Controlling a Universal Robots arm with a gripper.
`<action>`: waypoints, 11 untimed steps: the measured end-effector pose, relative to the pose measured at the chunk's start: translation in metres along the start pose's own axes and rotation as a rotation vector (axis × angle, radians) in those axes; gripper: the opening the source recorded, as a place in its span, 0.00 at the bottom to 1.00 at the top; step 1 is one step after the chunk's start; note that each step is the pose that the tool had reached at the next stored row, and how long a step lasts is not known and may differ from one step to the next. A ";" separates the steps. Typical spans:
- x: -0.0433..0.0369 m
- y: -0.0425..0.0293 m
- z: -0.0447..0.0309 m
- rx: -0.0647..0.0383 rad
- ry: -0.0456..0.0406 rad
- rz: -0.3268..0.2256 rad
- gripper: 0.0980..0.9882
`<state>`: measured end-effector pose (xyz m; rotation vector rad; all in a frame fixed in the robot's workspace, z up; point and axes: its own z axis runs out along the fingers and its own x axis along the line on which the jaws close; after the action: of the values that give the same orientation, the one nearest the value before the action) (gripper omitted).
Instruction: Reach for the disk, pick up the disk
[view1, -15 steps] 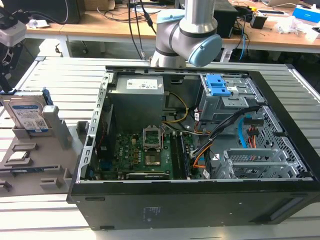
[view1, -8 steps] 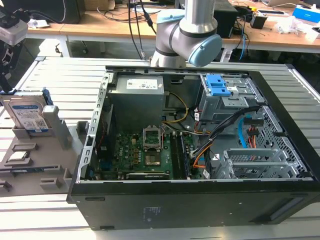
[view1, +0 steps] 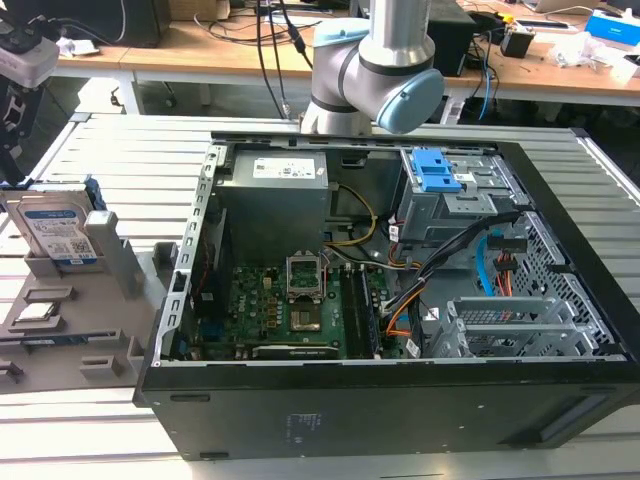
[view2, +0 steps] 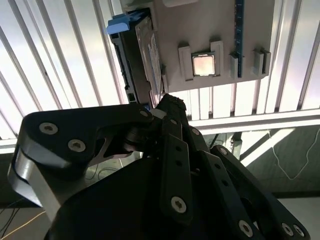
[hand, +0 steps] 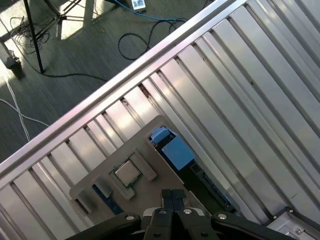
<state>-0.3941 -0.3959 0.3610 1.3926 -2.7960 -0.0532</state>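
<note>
— Whereabouts of the disk (view1: 55, 228)?

— On edge in a slot at one end of the grey holder (view1: 112, 322), broad label face outward, blue bracket along the edges. Shares that holder with a small square chip (view2: 203, 65), flat in a pocket further along. Holder itself flat on the slatted table (hand: 260, 100).

— Feel of it, at a guess?

— Probably rigid and dense for its size: no flex, some real weight. Bare metal faces, likely slick. Delicate inside, so no knocks and no twisting against the slot. Best taken across the two broad faces, near the upper edge standing clear of the holder. Plastic bracket a fair second choice, likely less slippery.

— State of the tool (view2: 166, 100)?

— Clenched, with nothing held. As set, too narrow to take the disk across its thickness.

— Pose?

— Hangs above the holder, pointing down at it. In both wrist views, sits over the disk's end of the holder, near the disk but apart from it. Big joints of the arm (view1: 375, 70) well apart from the holder.
</note>
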 end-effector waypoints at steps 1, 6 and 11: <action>0.0000 0.0000 0.0000 0.000 0.0002 -0.005 0.01; 0.0000 0.0000 0.0000 0.000 0.0015 -0.037 0.01; 0.0000 0.0000 0.0000 0.000 0.0028 -0.073 0.01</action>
<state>-0.3941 -0.3959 0.3609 1.4929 -2.7424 -0.0521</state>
